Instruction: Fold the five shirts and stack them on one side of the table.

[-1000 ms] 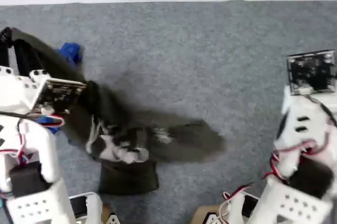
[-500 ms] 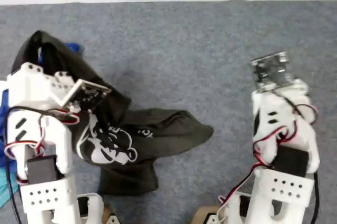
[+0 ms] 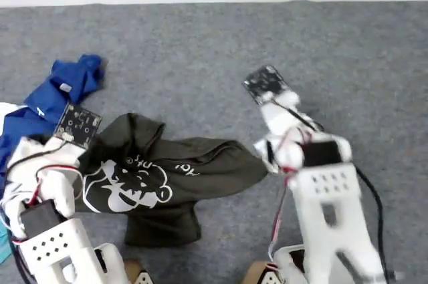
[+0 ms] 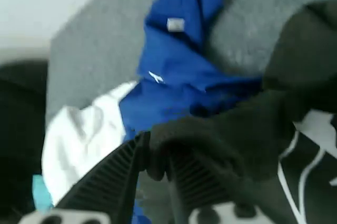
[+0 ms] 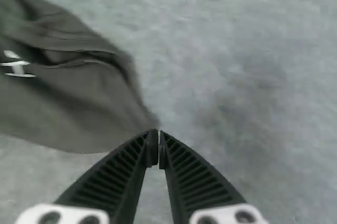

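A dark olive shirt (image 3: 180, 177) with a white cartoon print lies crumpled on the grey table, near the front and left of centre. My left gripper (image 4: 158, 167) is shut on a fold of this dark shirt (image 4: 247, 129) at its left edge. Behind it lie a blue shirt (image 3: 60, 90) (image 4: 179, 71) and a white shirt (image 4: 84, 129), bunched at the table's left side. My right gripper (image 5: 154, 140) is shut, low over the table, with its tips at the right end of the dark shirt (image 5: 63, 108). No cloth is caught between them.
A teal piece of cloth (image 3: 3, 247) (image 4: 39, 190) peeks out at the near left edge. Bare grey table surface (image 3: 321, 50) stretches across the back and the right. Both arm bases stand at the front edge.
The left arm has drawn back and down to the near left, laying the dark shirt flatter and uncovering the blue shirt. The right arm has swung left to the shirt's right end.
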You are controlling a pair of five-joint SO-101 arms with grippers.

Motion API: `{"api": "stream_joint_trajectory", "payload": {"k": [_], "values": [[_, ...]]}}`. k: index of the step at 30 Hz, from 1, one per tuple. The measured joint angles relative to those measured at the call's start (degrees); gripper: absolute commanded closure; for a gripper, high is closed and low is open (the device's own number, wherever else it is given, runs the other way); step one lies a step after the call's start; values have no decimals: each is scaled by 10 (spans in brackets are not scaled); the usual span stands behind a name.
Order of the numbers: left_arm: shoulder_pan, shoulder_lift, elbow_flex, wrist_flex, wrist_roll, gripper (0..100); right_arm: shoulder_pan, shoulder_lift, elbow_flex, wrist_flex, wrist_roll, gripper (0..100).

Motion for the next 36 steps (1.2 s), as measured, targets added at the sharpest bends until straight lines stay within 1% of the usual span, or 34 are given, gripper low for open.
{"api": "stream_joint_trajectory", "payload": {"k": [3,7,10,13,16,21,23,25,27,29,30,32,36], "values": [[-4,0,30,0,0,997,-40,111,-97,38,-19,988],[-4,0,51,0,0,997,-95,269,-247,85,-69,987],[-4,0,68,0,0,997,-134,388,-370,124,-127,987],[-4,0,82,0,0,997,-171,500,-498,149,-205,987],[-4,0,94,0,0,997,-195,599,-625,167,-267,987],[-8,0,101,0,0,997,-233,732,-817,168,-295,987],[-8,0,102,0,0,997,-243,782,-880,173,-319,982],[-7,0,102,0,0,997,-250,824,-931,173,-367,935],[-7,0,102,0,0,997,-253,862,-975,173,-412,853],[-7,0,102,0,0,997,-257,892,-1006,178,-433,785],[-7,0,102,0,0,997,-260,905,-1016,183,-445,768],[-7,0,102,0,0,997,-265,922,-1034,189,-469,765],[-7,0,102,0,0,997,-266,943,-1053,192,-484,765]]}}
